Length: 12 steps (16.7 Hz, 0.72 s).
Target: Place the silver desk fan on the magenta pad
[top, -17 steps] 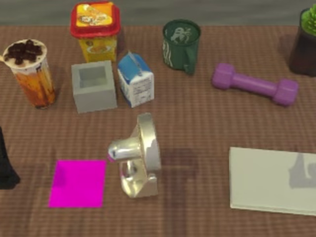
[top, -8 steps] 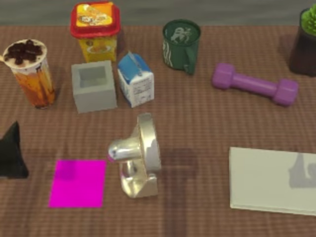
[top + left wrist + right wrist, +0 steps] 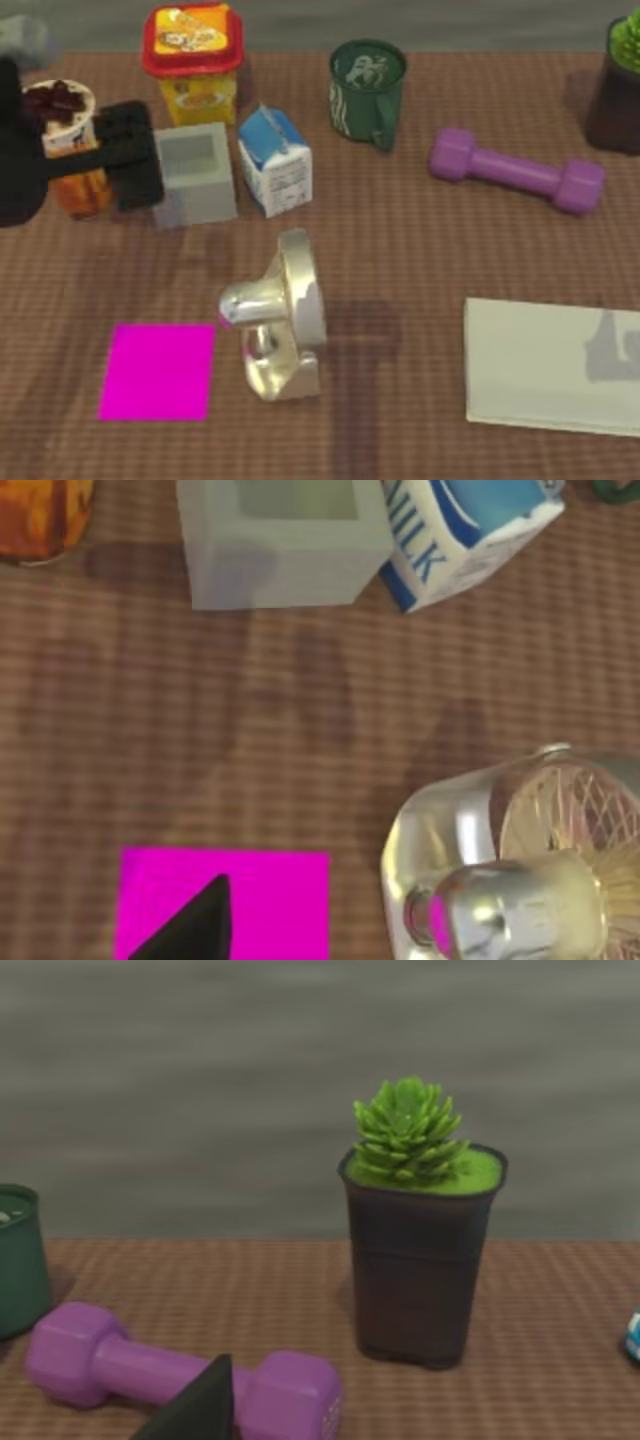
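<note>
The silver desk fan (image 3: 280, 320) stands near the middle of the table, its disc head facing right and its blocky base toward the front. The left wrist view shows its chrome housing and grille (image 3: 520, 880). The magenta pad (image 3: 158, 372) lies flat just left of the fan, apart from it and bare. My left gripper (image 3: 140, 150) hovers open at the back left, above the dessert cup and the grey cube's left side, well behind the pad. One dark fingertip (image 3: 195, 925) shows over the pad (image 3: 270, 900). My right gripper is outside the top view; one fingertip (image 3: 200, 1400) shows in its wrist view.
At the back stand a dessert cup (image 3: 60, 110), a yellow tub (image 3: 193, 60), a grey hollow cube (image 3: 195, 170), a milk carton (image 3: 273, 160) and a green mug (image 3: 367, 90). A purple dumbbell (image 3: 515, 170), a potted plant (image 3: 620, 85) and a cream rectangle (image 3: 550, 365) fill the right.
My left arm has swung from the left edge beside the pad toward the back, and now hangs over the dessert cup and cube. The fan and pad have not moved.
</note>
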Each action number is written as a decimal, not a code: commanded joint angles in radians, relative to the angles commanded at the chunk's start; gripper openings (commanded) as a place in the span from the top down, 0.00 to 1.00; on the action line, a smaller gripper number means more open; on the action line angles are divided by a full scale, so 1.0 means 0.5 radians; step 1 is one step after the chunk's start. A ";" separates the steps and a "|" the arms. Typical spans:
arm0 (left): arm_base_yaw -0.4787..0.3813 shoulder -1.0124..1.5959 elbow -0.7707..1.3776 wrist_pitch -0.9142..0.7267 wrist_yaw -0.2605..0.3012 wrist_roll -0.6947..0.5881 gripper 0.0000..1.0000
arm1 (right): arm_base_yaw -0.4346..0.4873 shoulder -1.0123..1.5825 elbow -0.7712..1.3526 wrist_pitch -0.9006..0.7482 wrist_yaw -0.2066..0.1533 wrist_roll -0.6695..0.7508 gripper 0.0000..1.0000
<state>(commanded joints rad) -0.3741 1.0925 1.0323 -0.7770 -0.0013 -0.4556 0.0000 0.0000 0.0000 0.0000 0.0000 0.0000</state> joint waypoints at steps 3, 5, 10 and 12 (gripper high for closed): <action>-0.195 0.632 0.591 -0.383 0.003 -0.246 0.00 | 0.000 0.000 0.000 0.000 0.000 0.000 0.00; -0.314 1.009 0.941 -0.624 0.004 -0.394 0.00 | 0.000 0.000 0.000 0.000 0.000 0.000 0.00; -0.540 1.696 1.558 -1.114 0.004 -0.670 0.00 | 0.000 0.000 0.000 0.000 0.000 0.000 0.00; -0.591 1.843 1.678 -1.232 0.004 -0.731 0.00 | 0.000 0.000 0.000 0.000 0.000 0.000 0.00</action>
<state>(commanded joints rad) -0.6694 2.0138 1.8711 -1.3930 0.0008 -0.8213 0.0000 0.0000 0.0000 0.0000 0.0000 0.0000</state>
